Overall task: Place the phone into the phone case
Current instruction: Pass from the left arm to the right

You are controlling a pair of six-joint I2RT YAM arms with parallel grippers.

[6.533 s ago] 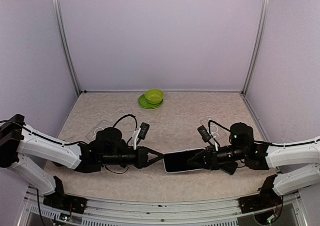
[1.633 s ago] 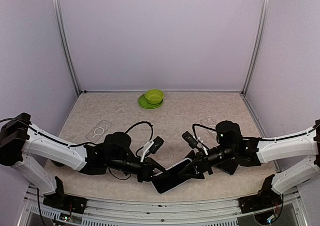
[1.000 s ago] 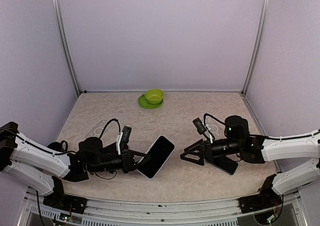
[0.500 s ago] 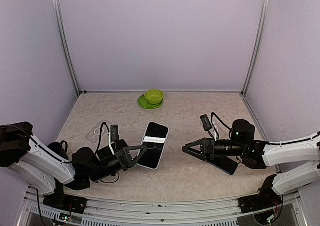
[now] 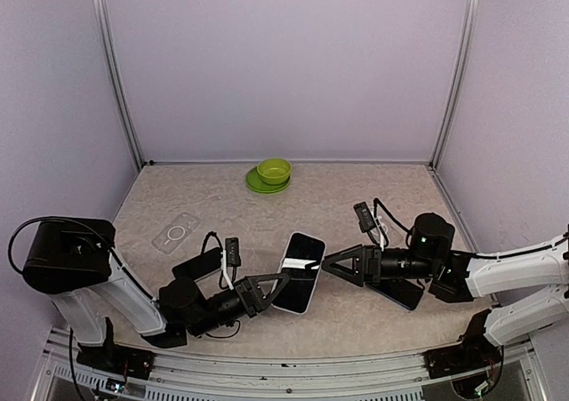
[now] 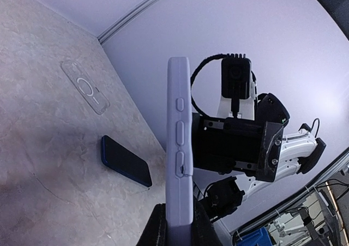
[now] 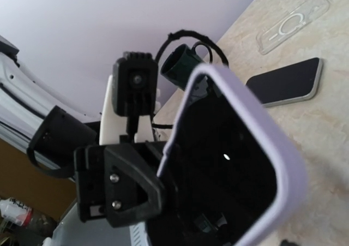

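Black-faced, lilac-rimmed phone (image 5: 299,272): held tilted above the beige marbled table (image 5: 356,196), between the two arms.
Left arm: low, stretched toward the centre; left fingers (image 5: 277,282) clamped on the phone's near end.
Right arm: low, reaching leftward; right fingers (image 5: 327,263) spread and holding nothing, tips just beside the phone's right edge.
Table: dark flat phone (image 5: 197,265), with a clear plastic phone case (image 5: 175,233) beyond it.
Far end: green bowl (image 5: 274,168) on a green plate (image 5: 255,184), before lilac walls (image 5: 284,63).

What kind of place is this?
Probably a robot lab's enclosed test booth: plain lilac walls on metal posts, a beige tabletop, left arm and right arm bolted at its edge.
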